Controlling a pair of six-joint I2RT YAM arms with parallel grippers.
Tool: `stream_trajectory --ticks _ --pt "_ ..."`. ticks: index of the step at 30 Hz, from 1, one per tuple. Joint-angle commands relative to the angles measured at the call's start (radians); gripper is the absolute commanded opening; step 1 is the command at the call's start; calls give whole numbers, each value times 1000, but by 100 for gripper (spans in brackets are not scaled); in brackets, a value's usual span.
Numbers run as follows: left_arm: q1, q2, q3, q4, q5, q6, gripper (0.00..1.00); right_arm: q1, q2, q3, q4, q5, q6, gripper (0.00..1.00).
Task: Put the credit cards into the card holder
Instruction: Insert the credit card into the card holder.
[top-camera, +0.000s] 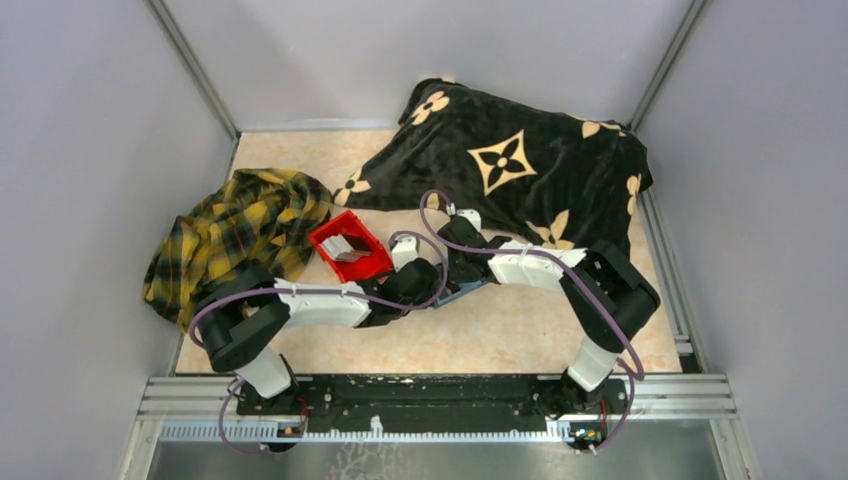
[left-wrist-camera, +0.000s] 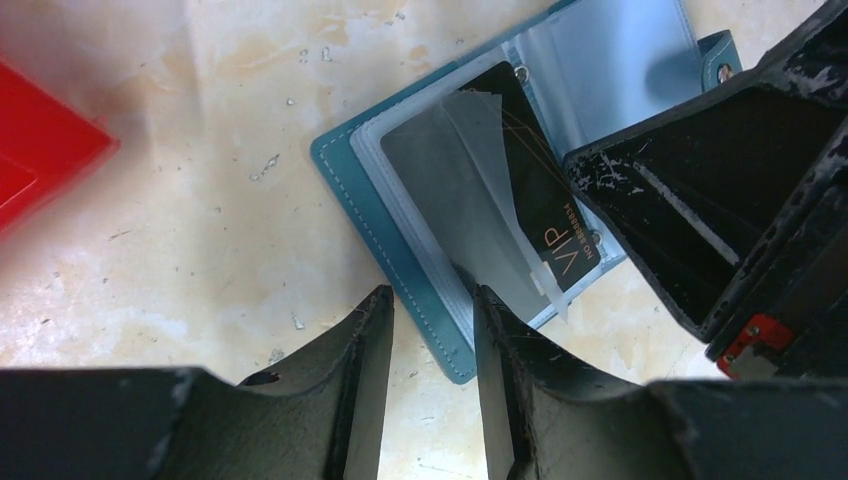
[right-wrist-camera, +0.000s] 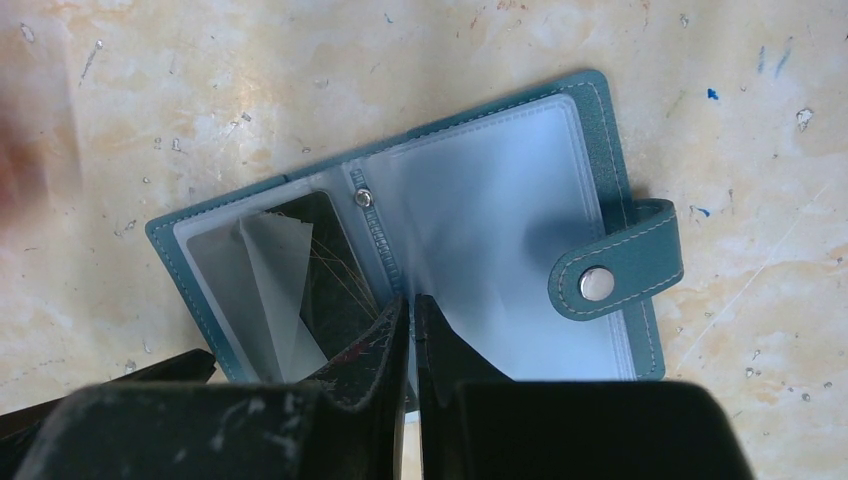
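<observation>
**Open card holder lying flat between both grippers**

The card holder (right-wrist-camera: 480, 200) is seen spread open on the mottled beige table (right-wrist-camera: 200, 80), between the two arms and near the table's middle. A teal-blue stitched cover is shown, with frosted clear sleeves inside and a strap (right-wrist-camera: 615, 262) carrying a metal snap at one edge. A dark card (left-wrist-camera: 540, 200) printed with "VIP" in gold is lodged in a sleeve on one half. A loose clear flap is folded across the pane beside it.

The left gripper (left-wrist-camera: 432, 300) is held partly open, its two fingers set either side of the holder's near corner. Whether the cover is touched by them cannot be told.

The right gripper (right-wrist-camera: 412, 305) is almost closed, with only a thin slit left between its fingers. Its tips are placed over the holder close to the spine. Whether a sleeve is pinched there cannot be told.

Pale credit cards (top-camera: 345, 247) are seen standing in the red bin (top-camera: 372, 262), just left of the holder. A yellow plaid cloth (top-camera: 235, 235) and a black flower-patterned blanket (top-camera: 520, 165) are spread behind.
</observation>
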Motion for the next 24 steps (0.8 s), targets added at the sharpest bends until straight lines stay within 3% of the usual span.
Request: stream_trajectory --ticks 1,15,24 --pt "10 66 11 -103 36 23 43 44 47 -30 -71 -136 19 7" --pt "22 155 32 -193 46 -49 39 17 32 -54 -39 -160 22 8" --pt "22 163 -3 -187 67 -92 38 -26 -33 -73 -30 -141 37 27"
